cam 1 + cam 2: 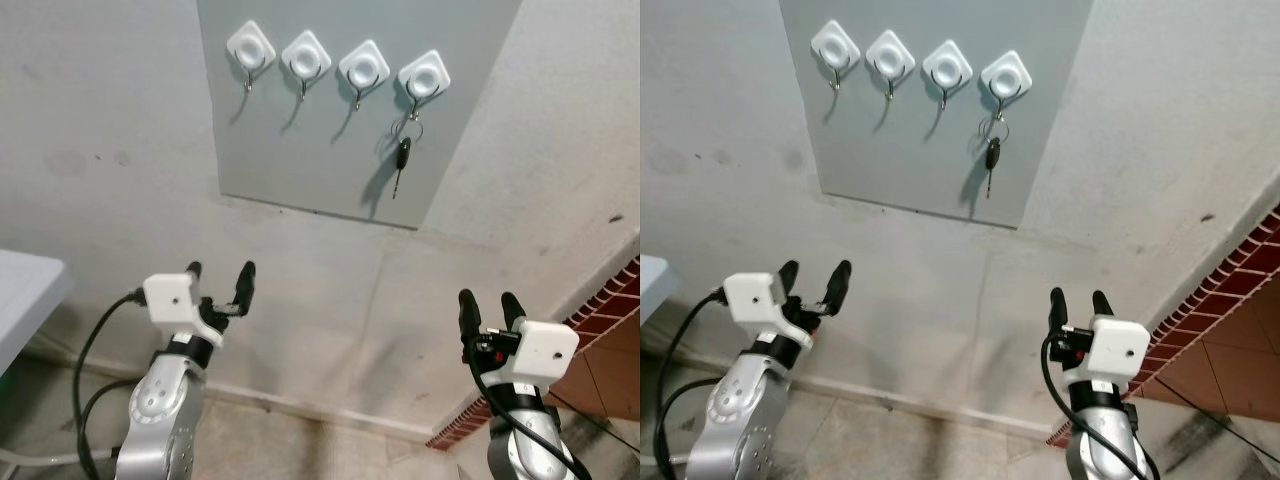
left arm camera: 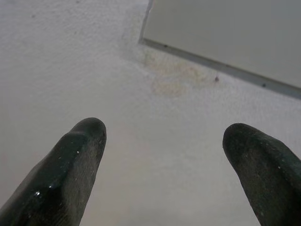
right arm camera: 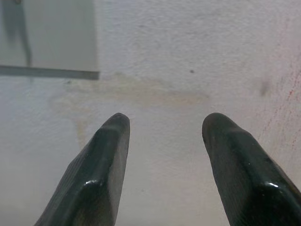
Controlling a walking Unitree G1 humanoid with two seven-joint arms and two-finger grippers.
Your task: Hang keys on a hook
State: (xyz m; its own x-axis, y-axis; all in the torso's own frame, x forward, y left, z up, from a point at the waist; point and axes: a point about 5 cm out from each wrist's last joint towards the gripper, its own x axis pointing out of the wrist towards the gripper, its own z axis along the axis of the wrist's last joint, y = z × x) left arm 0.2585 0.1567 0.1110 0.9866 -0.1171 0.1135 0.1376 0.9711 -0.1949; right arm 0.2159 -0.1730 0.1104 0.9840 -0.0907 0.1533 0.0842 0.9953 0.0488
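- I see the keys (image 1: 402, 155) hanging on the hook (image 1: 424, 77) at the right end of a row of four white hooks. A metal ring holds them to the hook, and one dark key hangs straight down from the ring.
- The other three hooks (image 1: 307, 55) to the left carry nothing.
- All four hooks are fixed on a grey panel (image 1: 330, 150), and this panel sits flat on a pale plaster wall (image 1: 120, 130).
- My left end effector (image 1: 221, 270) is raised in front of the wall, below the panel and toward its left side. Its two black fingers stand apart and nothing is between them.
- In the left wrist view I see the left fingertips (image 2: 80, 155) spread wide, with bare wall behind them and the lower edge of the panel further up.
- My right end effector (image 1: 490, 305) is also raised, below and to the right of the keys and well apart from them. Its fingers are apart too, and they hold nothing.
- In the right wrist view the right fingertips (image 3: 106, 155) point at the wall, and a corner of the panel is near.
- A light table (image 1: 25, 290) edge is at my far left.
- A red brick strip (image 1: 610, 300) runs at the lower right, beside the floor (image 1: 300, 440).
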